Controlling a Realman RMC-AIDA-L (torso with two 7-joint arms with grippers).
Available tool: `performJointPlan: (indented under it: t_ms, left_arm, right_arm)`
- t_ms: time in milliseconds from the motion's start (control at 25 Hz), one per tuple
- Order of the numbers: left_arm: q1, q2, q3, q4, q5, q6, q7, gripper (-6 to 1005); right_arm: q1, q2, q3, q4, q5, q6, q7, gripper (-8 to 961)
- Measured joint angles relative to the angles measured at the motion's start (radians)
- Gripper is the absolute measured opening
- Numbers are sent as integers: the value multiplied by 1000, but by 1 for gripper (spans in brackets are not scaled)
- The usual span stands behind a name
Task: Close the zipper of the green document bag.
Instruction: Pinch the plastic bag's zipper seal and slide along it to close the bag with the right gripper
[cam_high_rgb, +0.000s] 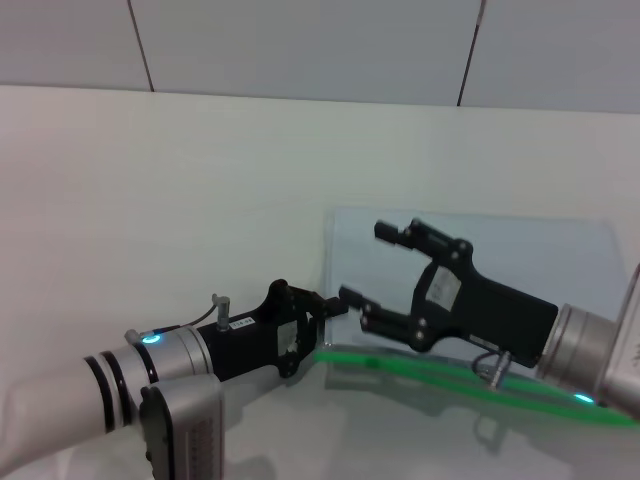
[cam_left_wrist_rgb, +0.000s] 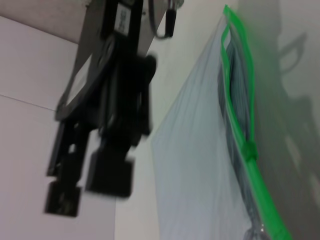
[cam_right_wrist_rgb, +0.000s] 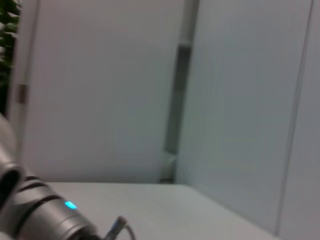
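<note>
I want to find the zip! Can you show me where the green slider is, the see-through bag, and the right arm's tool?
zipper slider (cam_left_wrist_rgb: 249, 150): left wrist view, on the small green tab.
green document bag (cam_left_wrist_rgb: 200, 165): left wrist view, on its translucent flat face.
right tool (cam_high_rgb: 365, 266): head view, midway between its open fingertips.

the green document bag (cam_high_rgb: 520, 260) is translucent bluish-grey with faint fine ribbing; its zipper (cam_high_rgb: 470, 377) is bright green. both end effectors, left (cam_high_rgb: 325, 305) and right (cam_high_rgb: 365, 265), are black; the surface (cam_high_rgb: 200, 200) is off-white.
</note>
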Motion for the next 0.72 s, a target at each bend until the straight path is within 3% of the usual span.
performJointPlan:
  t_ms: [120,200,280,320,360,520,720]
  left_arm:
    - [1,0,0,0,-4,2,5,52]
    - [1,0,0,1,-4,2,6,52]
    - [1,1,-3,0,-4,2,6,52]
    - [1,1,-5,0,-4,2,6,52]
    - [1,1,-7,0,-4,3,6,52]
    - [0,1,-10,1,-4,3,7,51]
    - [-4,1,-16,4,-3,4,7,51]
  right_arm:
    - [43,-40,-78,-19,-6,-42,111,797]
    - [73,-44,-135,-56,-8,-75,145,797]
    - [98,-28,-176,-99,-9,-84,165,797]
    - [123,-3,-213,-150,-9,-91,192,797]
    - [123,-3,-213,-150,-9,-91,192,796]
    - [169,50,-275,-247,-10,-84,226,796]
    - [178,55,-293,-251,-10,-27,214,796]
